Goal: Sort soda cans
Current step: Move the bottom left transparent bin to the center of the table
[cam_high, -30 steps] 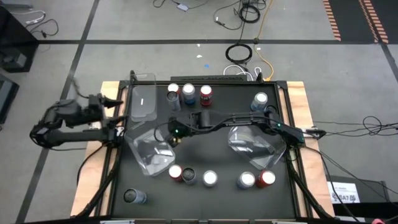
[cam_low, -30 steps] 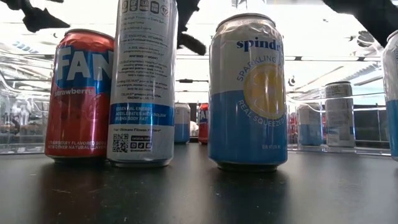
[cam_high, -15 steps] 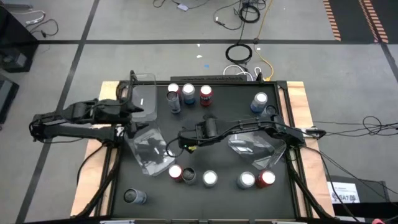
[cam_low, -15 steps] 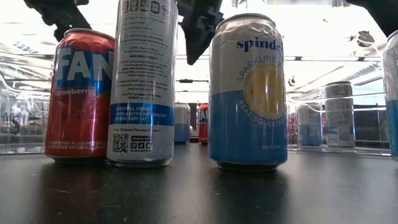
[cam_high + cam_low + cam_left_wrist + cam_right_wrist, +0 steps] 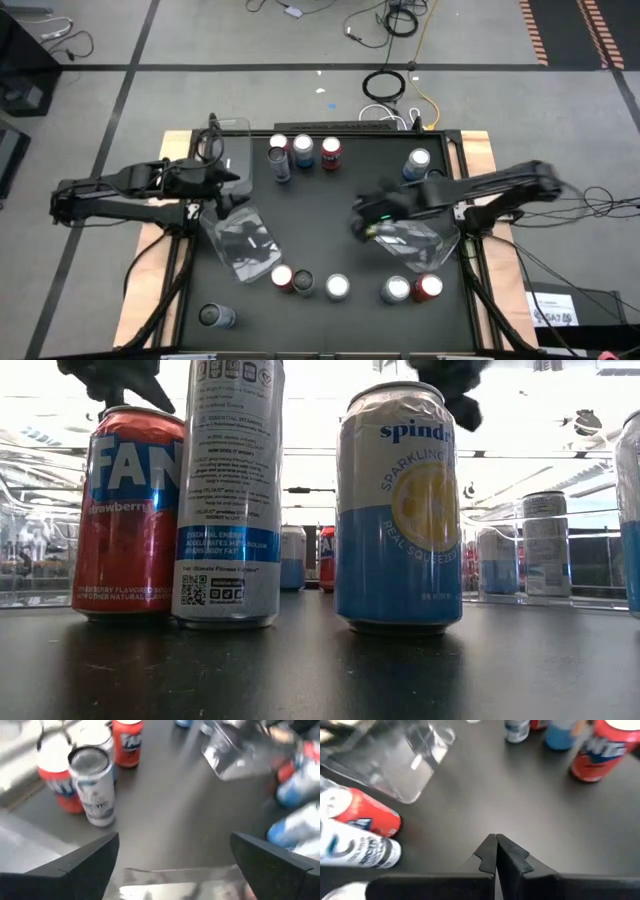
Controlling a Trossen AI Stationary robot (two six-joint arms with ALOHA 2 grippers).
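Right gripper (image 5: 362, 226) retreated rightward, shut; table (image 5: 330, 225) centre open; left gripper (image 5: 232, 186) wide

We see a red can (image 5: 128, 515), a tall white can (image 5: 229, 490) touching it; a blue-and-white can (image 5: 400, 510) apart; smaller cans behind.

Right pincer (image 5: 366, 226): drawn back from mid-worktop toward the right bin (image 5: 408, 238).
Left pincer (image 5: 243, 190): reached inward, over the far-left bin (image 5: 233, 158).

Clear bins (image 5: 243, 243) and (image 5: 408, 238) lie tilted on a black table (image 5: 330, 215) — cables (image 5: 388, 85) coil on the grey floor (image 5: 200, 40) beyond.
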